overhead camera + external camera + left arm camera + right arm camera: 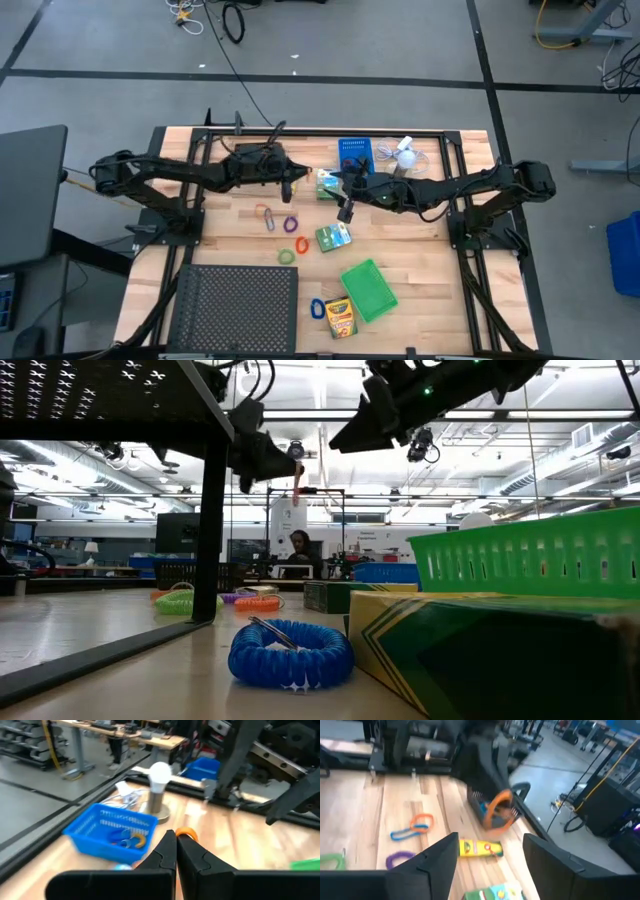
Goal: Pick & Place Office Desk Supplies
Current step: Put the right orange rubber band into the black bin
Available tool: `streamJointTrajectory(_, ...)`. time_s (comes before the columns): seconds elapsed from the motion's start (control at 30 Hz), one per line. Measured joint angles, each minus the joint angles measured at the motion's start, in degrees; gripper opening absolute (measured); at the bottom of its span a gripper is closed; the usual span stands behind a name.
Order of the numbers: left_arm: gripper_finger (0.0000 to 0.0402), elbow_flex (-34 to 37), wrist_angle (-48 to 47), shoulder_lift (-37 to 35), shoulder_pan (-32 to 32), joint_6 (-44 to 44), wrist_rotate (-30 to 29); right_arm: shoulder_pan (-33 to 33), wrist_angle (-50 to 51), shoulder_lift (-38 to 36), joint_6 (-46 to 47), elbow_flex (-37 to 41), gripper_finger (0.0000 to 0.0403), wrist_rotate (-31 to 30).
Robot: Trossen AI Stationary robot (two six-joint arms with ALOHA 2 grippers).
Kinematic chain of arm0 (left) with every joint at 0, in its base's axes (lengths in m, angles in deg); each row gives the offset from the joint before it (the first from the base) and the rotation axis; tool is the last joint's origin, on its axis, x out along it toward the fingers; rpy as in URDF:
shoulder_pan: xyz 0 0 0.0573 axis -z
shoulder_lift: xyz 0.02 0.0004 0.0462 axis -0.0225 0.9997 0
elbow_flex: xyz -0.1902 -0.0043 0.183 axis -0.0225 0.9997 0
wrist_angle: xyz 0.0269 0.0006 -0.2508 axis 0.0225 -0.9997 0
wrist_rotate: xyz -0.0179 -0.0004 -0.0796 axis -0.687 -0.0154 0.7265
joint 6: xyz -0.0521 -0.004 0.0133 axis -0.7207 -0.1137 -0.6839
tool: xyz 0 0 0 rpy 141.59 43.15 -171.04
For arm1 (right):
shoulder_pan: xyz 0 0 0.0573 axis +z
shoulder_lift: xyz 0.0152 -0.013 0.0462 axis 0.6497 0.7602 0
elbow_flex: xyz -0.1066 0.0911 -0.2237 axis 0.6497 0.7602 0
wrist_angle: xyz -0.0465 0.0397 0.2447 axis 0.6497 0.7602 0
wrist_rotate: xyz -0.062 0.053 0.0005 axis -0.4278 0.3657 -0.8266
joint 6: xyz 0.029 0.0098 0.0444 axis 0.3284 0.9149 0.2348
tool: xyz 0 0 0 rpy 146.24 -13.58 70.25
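Observation:
My left gripper (pixel 297 188) hangs above the table's middle, shut on an orange rubber-band loop (pixel 497 810). Facing it from the right, my right gripper (pixel 347 208) is open, nothing between its fingers (pixel 440 855). Below them on the wood lie a yellow tube (pixel 480 848), a green-white box (pixel 333 237) and loose loops: orange-blue (pixel 412 827), purple (pixel 290 223), orange (pixel 301 244), green (pixel 287 256). A blue bin (pixel 110 830) with loops inside stands at the far edge. My left gripper pinches the orange loop's upper part (pixel 186 834) between its two fingertips. The fingers reach out nearly level toward the table's right. The loop hangs below them (pixel 297 480), lifted clear of the table.
A white mini lamp (pixel 159 787) stands beside the blue bin. Near the front edge are a green bin (pixel 368 290), a yellow crayon box (pixel 340 318), a blue coil loop (pixel 290 653) and a large black mesh tray (pixel 235 310). The dark frame rails (pixel 300 133) border the table.

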Motion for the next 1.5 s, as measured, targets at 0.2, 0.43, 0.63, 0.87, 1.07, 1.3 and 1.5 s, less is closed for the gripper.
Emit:
streamJointTrajectory(0.2, 0.0001, 0.0, -16.1, -10.44, -2.12, 4.58, -6.08, 0.12, 2.05, 0.02, 0.84, 1.19, 0.0217, 5.09)
streamJointTrajectory(0.43, 0.0001, 0.0, -35.55, -20.12, -5.44, 8.25, -11.27, 0.11, -8.18, -0.22, -2.25, 5.89, 0.02, 20.0)
streamJointTrajectory(0.63, 0.0001, 0.0, -44.56, -23.03, -10.46, 5.39, -13.98, -0.04, -14.2, -0.24, -4.51, 8.96, 0.0197, 22.18)
streamJointTrajectory(0.87, 0.0001, -0.01, -45.84, -20.37, -16.46, 5.25, -14.12, -0.04, -14.43, -0.26, -6.25, 9.16, 0.0197, 22.2)
streamJointTrajectory(1.07, 0.0001, -0.02, -45.73, -14.73, -20.54, 4.92, -14.19, -0.04, -14.43, -0.26, -7.21, 9.16, 0.0197, 22.4)
streamJointTrajectory(1.3, 0.0001, -0.02, -45.64, -8.03, -23.49, 4.25, -14.1, -0.04, -14.0, -0.28, -7.24, 9.16, 0.0197, 22.37)
streamJointTrajectory(1.5, 0.0001, -1.15, -47.43, -7.33, -24.05, 4.17, -13.05, -0.04, -13.95, -0.28, -7.21, 9.16, 0.0197, 22.35)
